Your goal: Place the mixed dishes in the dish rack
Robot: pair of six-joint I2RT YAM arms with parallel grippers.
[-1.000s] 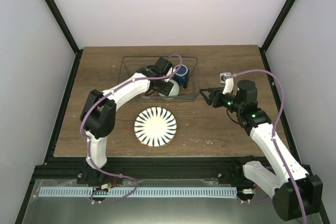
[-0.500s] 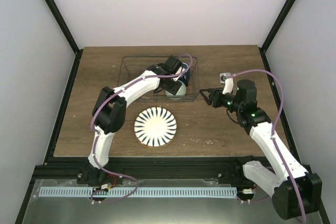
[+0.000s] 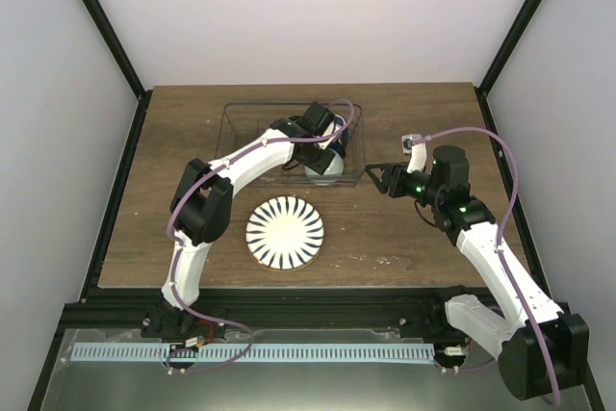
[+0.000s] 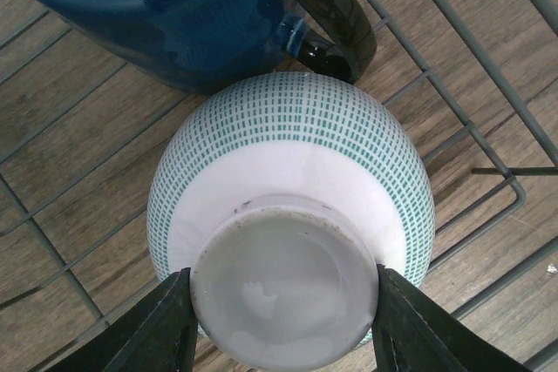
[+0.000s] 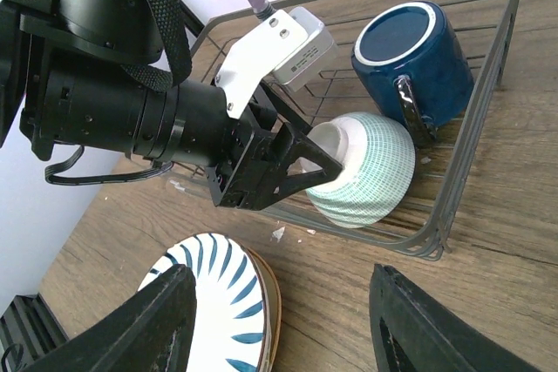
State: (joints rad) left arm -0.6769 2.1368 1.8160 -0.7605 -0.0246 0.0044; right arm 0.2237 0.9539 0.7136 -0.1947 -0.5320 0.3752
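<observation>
Now the bowl is in the rack, held by its foot.
The dish rack (image 3: 241, 132) sits at 12 o'clock from the white plate with dark blue radial stripes (image 3: 285, 232). Inside, the dark blue mug (image 5: 417, 58) is at 12 o'clock of the small pale mint-green bowl (image 4: 292, 180), tipped in the 4 o'clock corner. The left gripper (image 4: 283, 324) pinches its foot ring — glazed, light, probably slippery and chip-prone. The right gripper (image 3: 375, 178) hangs spread, empty.

In the right end of the dish rack (image 3: 260, 106) sit the mug (image 5: 410, 54), toward the rack's far side, and the bowl (image 5: 366, 167), just beside it in the near right corner. A stack of plates (image 3: 285, 232) lies on the table (image 3: 173, 141) outside the rack, before its near side.
</observation>
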